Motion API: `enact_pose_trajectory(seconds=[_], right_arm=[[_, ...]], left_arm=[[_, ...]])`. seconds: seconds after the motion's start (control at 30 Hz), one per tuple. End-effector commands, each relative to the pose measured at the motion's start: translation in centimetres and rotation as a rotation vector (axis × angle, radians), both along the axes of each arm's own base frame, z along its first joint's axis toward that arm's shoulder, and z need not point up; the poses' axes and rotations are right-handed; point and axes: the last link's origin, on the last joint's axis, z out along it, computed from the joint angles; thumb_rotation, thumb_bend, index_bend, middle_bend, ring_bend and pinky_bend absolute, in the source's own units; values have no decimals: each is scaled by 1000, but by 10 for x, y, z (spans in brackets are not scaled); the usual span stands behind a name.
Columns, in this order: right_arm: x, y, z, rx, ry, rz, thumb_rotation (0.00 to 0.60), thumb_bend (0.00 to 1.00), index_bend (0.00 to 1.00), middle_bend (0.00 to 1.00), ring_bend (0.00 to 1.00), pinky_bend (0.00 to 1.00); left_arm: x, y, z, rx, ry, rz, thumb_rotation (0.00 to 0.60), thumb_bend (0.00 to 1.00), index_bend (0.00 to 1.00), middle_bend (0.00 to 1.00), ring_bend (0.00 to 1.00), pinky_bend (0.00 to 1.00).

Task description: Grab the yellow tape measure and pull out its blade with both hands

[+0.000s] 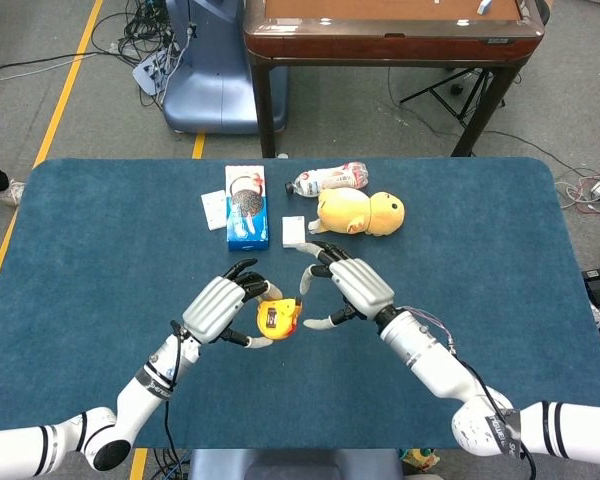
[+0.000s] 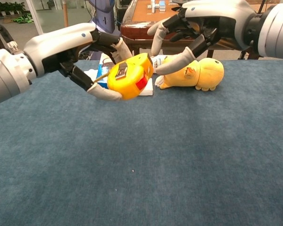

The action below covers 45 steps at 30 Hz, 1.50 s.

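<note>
My left hand (image 1: 217, 308) (image 2: 92, 56) holds the yellow tape measure (image 1: 277, 318) (image 2: 130, 76) above the blue table, gripped between thumb and fingers. The case has a red button on its right face and a metal clip on top. My right hand (image 1: 347, 288) (image 2: 198, 28) hovers just right of the case, fingers spread and curved toward it. In the chest view its thumb tip (image 2: 166, 66) lies close to the case's right edge; whether it touches I cannot tell. No blade shows outside the case.
Behind the hands lie a yellow plush duck (image 1: 360, 212) (image 2: 198, 74), a plastic bottle (image 1: 327, 179), a blue snack box (image 1: 246, 205), a white card (image 1: 214, 210) and a small white block (image 1: 294, 231). A wooden table (image 1: 390, 30) stands beyond the blue table's (image 1: 100, 240) far edge.
</note>
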Motion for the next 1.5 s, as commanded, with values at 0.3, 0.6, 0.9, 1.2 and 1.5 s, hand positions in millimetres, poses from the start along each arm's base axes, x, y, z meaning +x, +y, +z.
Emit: enact_pose_trajectory(seconds=[0.3,0.6,0.9,1.2,1.5], right_arm=[[7,-2,-7,10,-18,1,600,181,483,94,0,0],[7,-3,-10,25,-17,-6,600,181,483,94,0,0],[6,-2,-11,38,-25,-14,600,181,483,94,0,0],[5,-4,-11,49,-38,-31,600,181,484,121,0,0],[1,-6,-9,51,-35,-44,600,182,531,164,0,0]], left_arm=[[2,0,-1,-5,-5,-3,600,119,495,512,283,73],[3,1,-1,-5,-7,-2,600,119,495,512,283,73],[2,2,0,-2,-2,1,600,119,495,512,283,73],[1,3,0,-1,5,4,600,120,495,512,283,73],[-3,5,2,5,13,13,600,119,495,512,283,73]])
